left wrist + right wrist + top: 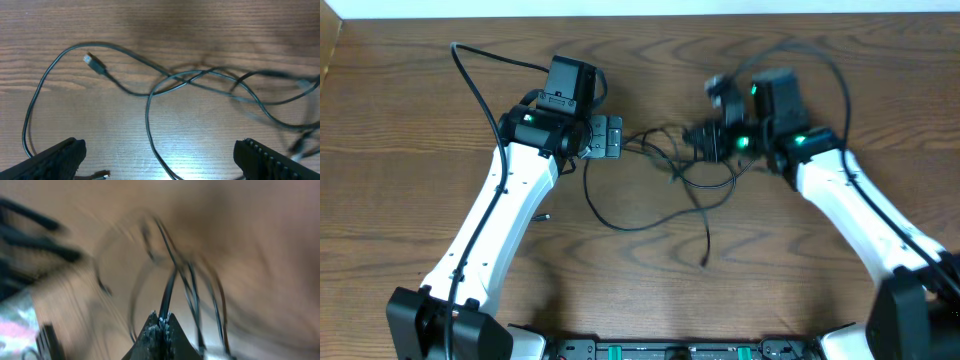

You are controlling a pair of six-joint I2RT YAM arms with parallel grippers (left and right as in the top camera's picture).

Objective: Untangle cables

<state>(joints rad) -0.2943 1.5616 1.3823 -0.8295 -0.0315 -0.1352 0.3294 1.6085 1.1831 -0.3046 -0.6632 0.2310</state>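
Brown wood-grain table [640, 300]. Thin dark cables [707, 240], knotted at centre, with one loop sagging toward the near edge and one loose end lying free. White left arm [490, 220], black left tool [605, 137] just beside the knot. White right arm [860, 215], right tool [705, 140] within the knot.

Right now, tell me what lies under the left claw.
Dark cable loops and a plug end on the wooden table; overhead, the open left claw covers its own patch.
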